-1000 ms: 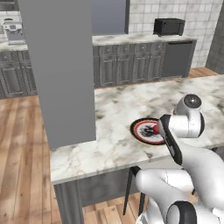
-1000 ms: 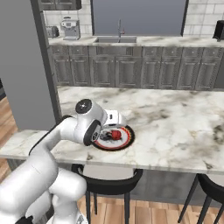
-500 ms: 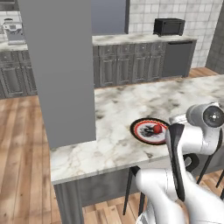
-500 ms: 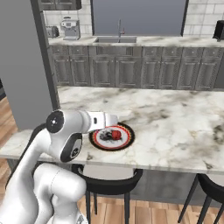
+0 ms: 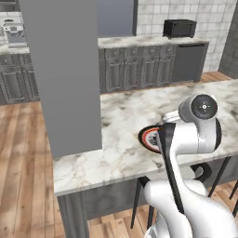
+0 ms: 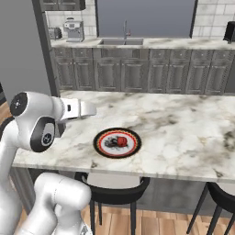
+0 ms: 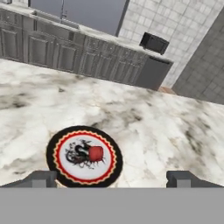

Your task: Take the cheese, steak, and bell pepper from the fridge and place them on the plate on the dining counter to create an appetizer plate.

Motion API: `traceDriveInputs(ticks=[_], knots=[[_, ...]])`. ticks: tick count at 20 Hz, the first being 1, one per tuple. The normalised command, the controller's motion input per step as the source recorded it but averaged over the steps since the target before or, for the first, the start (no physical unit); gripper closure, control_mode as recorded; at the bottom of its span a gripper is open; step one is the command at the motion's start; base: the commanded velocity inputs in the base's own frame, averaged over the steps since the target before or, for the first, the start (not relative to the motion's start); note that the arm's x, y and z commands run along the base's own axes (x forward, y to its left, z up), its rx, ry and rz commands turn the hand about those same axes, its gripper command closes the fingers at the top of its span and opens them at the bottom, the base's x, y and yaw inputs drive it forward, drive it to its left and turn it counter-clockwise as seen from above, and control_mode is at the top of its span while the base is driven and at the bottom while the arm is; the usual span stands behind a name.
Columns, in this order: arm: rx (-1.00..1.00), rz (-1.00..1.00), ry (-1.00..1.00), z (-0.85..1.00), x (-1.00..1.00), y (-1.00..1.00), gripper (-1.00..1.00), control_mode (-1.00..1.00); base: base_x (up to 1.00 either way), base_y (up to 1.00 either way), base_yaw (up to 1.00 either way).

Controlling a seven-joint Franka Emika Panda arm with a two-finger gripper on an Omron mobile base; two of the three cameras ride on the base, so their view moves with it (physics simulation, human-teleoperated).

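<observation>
The plate [image 6: 101, 136] with its black rim and red ring lies on the dining counter [image 6: 183, 133] near the front edge. On its white centre rests a small bright-red rounded piece [image 6: 121, 141], apparently the bell pepper [image 7: 95, 153]; I cannot make out a stem. My gripper [image 6: 93, 110] hovers up and to the left of the plate, apart from it. In the hand view the plate [image 7: 61, 139] sits just beyond my gripper [image 7: 112, 179], which is open wide with nothing between its fingertips [image 7: 41, 178]. My arm hides part of the plate [image 5: 148, 137]. Cheese, steak and fridge are out of view.
A grey square pillar [image 5: 60, 69] stands on the counter's left end. Black stools [image 6: 114, 183] are tucked under the front edge. Behind runs the dark-cabinet sink counter [image 6: 124, 42] with a coffee machine [image 6: 73, 30] and a black microwave [image 5: 179, 28].
My gripper has drawn back from over the plate, up and to the left in the right base view. The red piece stays on the plate. The jaws remain open.
</observation>
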Motion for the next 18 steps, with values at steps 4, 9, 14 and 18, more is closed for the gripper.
traceDriveInputs(ticks=[4,9,14,18], knots=[[0.02,0.0,0.0,0.06,-0.02,0.46,-1.0,-1.0,0.0,0.0,0.0],[0.1,0.01,0.0,0.0,-0.23,0.33,-1.0,-1.0,0.0,0.0,0.0],[0.15,0.21,0.0,-0.21,-0.02,0.02,-1.0,-1.0,0.0,0.0,0.0],[0.13,0.38,0.0,-0.18,-0.04,0.0,-1.0,-1.0,0.0,0.0,0.0]])
